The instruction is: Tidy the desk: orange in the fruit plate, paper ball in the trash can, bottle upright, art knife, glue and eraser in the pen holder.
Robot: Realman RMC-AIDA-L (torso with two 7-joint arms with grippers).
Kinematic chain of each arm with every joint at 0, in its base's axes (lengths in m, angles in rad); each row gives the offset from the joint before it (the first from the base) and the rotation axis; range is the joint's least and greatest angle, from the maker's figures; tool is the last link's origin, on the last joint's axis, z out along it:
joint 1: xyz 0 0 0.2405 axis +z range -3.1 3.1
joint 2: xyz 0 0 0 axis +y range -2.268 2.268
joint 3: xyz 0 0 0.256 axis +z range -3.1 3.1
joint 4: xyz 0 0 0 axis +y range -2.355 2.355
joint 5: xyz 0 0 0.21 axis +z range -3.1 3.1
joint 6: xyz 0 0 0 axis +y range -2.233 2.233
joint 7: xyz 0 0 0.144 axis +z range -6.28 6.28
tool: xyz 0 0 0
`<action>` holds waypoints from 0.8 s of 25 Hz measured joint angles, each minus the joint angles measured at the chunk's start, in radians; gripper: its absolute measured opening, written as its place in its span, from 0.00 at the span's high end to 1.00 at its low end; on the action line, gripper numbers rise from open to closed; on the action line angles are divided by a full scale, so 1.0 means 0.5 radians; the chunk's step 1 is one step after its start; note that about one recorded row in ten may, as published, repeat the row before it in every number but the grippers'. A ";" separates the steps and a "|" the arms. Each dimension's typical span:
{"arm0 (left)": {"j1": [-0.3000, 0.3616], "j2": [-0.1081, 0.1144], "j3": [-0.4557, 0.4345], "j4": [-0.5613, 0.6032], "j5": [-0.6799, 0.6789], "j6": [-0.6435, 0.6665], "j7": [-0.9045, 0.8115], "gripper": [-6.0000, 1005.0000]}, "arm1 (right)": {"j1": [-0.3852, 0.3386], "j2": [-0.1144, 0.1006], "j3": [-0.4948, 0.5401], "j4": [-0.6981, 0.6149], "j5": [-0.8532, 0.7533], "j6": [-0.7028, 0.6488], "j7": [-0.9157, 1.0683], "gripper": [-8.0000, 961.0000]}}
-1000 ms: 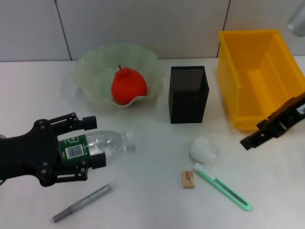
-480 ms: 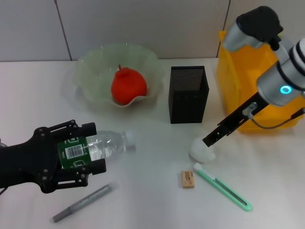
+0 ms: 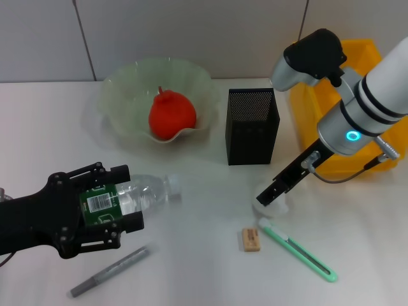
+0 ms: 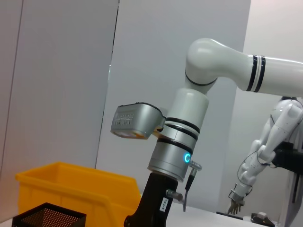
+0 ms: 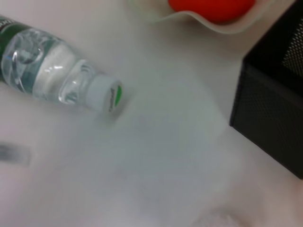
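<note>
left gripper (image 3: 105, 210) at 8 o'clock, clamped on the lying bottle (image 3: 131, 194), placed to stand it up. right gripper (image 3: 271, 194) at 4 o'clock over the paper ball (image 3: 271, 205), for the bin (image 3: 331, 95); finger gap cannot be told. orange (image 3: 171, 113) already in the plate (image 3: 121, 89).

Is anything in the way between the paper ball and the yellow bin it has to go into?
Nothing visible. The paper ball lies under the right gripper; bare table separates it from the yellow bin, with the pen holder off to the side.
</note>
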 joint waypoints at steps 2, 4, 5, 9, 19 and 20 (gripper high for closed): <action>-0.002 0.000 -0.004 -0.014 0.000 -0.002 0.008 0.17 | 0.003 0.000 -0.025 0.022 0.022 0.033 0.001 0.25; -0.005 0.002 -0.012 -0.043 0.000 -0.004 0.025 0.17 | 0.011 0.000 -0.061 0.053 0.044 0.064 0.009 0.26; -0.004 0.003 -0.014 -0.051 0.000 -0.004 0.025 0.17 | 0.017 0.000 -0.079 0.069 0.049 0.080 0.019 0.27; 0.003 0.002 -0.015 -0.053 0.000 -0.004 0.029 0.17 | 0.036 0.002 -0.202 0.125 0.052 0.148 0.079 0.29; 0.010 0.001 -0.016 -0.063 0.000 -0.015 0.033 0.17 | 0.016 0.003 -0.276 0.141 0.060 0.233 0.106 0.33; 0.010 0.001 -0.016 -0.069 0.000 -0.019 0.038 0.17 | 0.010 0.003 -0.277 0.126 0.061 0.233 0.104 0.34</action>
